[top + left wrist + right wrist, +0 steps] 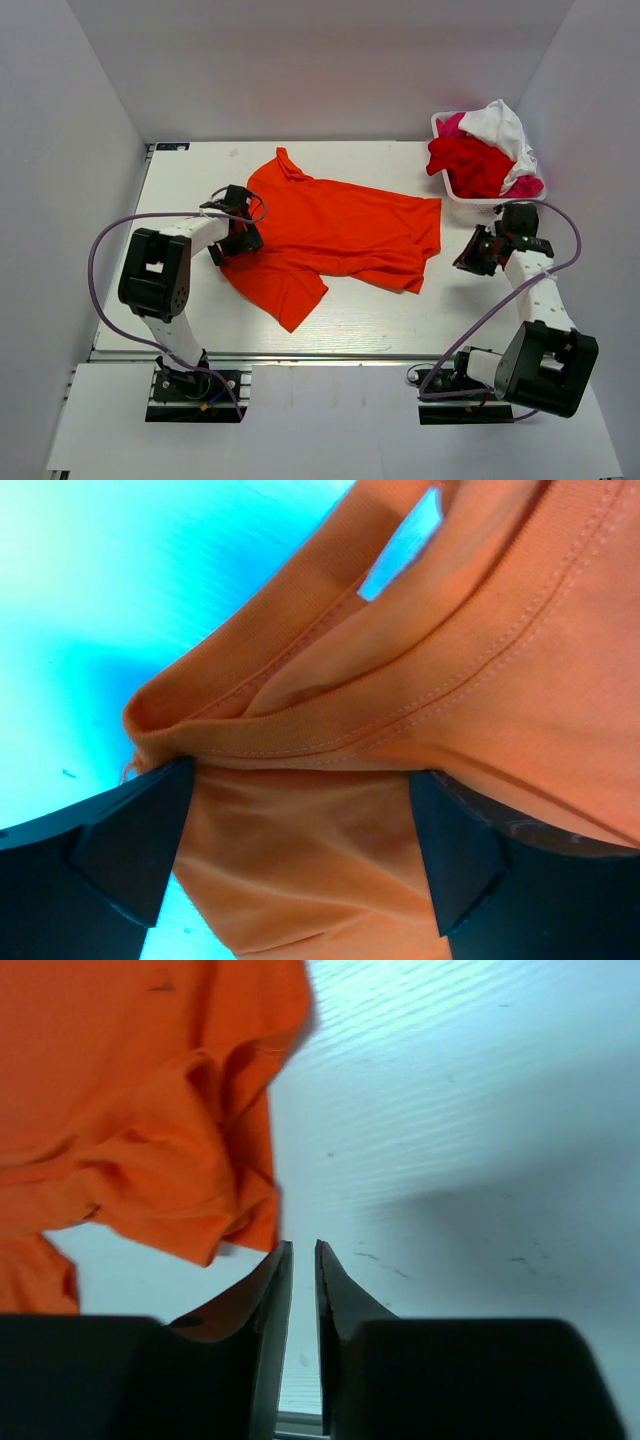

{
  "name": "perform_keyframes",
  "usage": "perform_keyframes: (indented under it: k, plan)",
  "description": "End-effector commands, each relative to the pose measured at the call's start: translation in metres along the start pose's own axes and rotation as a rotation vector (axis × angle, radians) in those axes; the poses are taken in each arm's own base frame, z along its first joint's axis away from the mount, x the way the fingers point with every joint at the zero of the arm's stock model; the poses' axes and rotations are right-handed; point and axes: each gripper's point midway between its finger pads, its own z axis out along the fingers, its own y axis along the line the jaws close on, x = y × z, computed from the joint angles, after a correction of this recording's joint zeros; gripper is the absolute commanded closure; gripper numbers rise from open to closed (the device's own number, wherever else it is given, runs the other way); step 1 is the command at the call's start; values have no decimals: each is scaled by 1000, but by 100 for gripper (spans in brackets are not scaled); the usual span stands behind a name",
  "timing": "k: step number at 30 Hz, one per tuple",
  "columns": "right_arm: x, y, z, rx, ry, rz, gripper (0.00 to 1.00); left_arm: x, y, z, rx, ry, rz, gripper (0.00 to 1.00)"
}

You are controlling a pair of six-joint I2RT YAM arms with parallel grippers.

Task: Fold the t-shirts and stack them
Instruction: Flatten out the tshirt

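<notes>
The white table (370, 320) is holding everything. The orange t-shirt (340, 230) is lying in the middle of it, opened out but wrinkled, with its bottom corner bunching up and one sleeve sticking out toward the near edge. The basket (441, 122) is sitting in the far right corner, and the red shirt (470, 165), the white shirt (500, 125) and the pink shirt (452, 125) are piling up inside it, waiting. The left claw (240, 222) is sitting at the left side of the orange t-shirt with its jaws standing wide open and a fold of cloth lying between them, not pinched. The right claw (470, 255) is hovering just past the shirt's right edge, apart from it, with its jaws showing only a thin gap and holding nothing. The job looks to be at the flattening step, before any folding. Next, both claws are probably going to need to pinch an edge and pull the cloth smooth.
</notes>
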Motion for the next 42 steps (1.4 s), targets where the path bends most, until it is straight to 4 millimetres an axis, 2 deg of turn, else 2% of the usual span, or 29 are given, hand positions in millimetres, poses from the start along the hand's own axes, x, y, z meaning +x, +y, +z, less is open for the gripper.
perform_keyframes:
  k: [1, 3, 5, 7, 10, 12, 15, 19, 21, 22, 23, 27, 28, 30, 32, 34, 36, 37, 38, 42]
  plan:
    - [-6, 36, -6, -208, -30, -74, 71, 36, 67, 19, -271, 102, 116, 0]
    - [-3, 42, -5, -253, -22, -93, 71, 14, 51, 1, -196, 26, 112, 0]
    - [4, 41, 2, -261, -10, -109, 64, -10, 29, -15, -92, -37, 98, 0]
    - [13, 42, 8, -266, 24, -112, 64, -37, 13, -44, 7, -129, 97, 0]
    - [28, 33, 24, -210, 68, -127, 66, -56, -9, -77, 159, -201, 110, 0]
    - [34, 24, 32, -153, 90, -149, 66, -53, -19, -87, 244, -205, 119, 0]
    - [39, 31, 40, -116, 112, -219, 66, -45, -26, -92, 315, -194, 137, 0]
    - [51, 26, 51, -22, 144, -277, 66, -18, -41, -92, 383, -129, 208, 0]
    - [51, 30, 57, -22, 143, -295, 65, 0, -51, -91, 446, -86, 259, 0]
    - [55, 33, 60, -21, 156, -314, 64, 13, -62, -93, 493, -58, 299, 0]
    - [55, 33, 64, -15, 157, -320, 64, 18, -66, -95, 510, -52, 325, 0]
    - [54, 35, 75, 14, 170, -351, 64, 59, -68, -92, 497, 27, 437, 0]
    - [52, 45, 76, -17, 167, -361, 64, 75, -73, -94, 519, 56, 473, 0]
    - [56, 54, 77, -48, 177, -385, 64, 91, -77, -100, 556, 75, 533, 0]
    - [55, 60, 77, -65, 166, -394, 64, 113, -73, -101, 549, 115, 582, 0]
    - [56, 67, 77, -87, 155, -403, 64, 124, -72, -102, 551, 127, 608, 0]
    - [57, 72, 77, -107, 147, -411, 66, 142, -74, -105, 583, 156, 659, 0]
    - [55, 73, 79, -103, 140, -406, 73, 146, -77, -104, 587, 157, 672, 0]
    - [53, 75, 78, -99, 136, -406, 73, 152, -76, -104, 585, 167, 686, 0]
    - [52, 70, 81, -62, 139, -409, 83, 180, -78, -97, 578, 226, 736, 0]
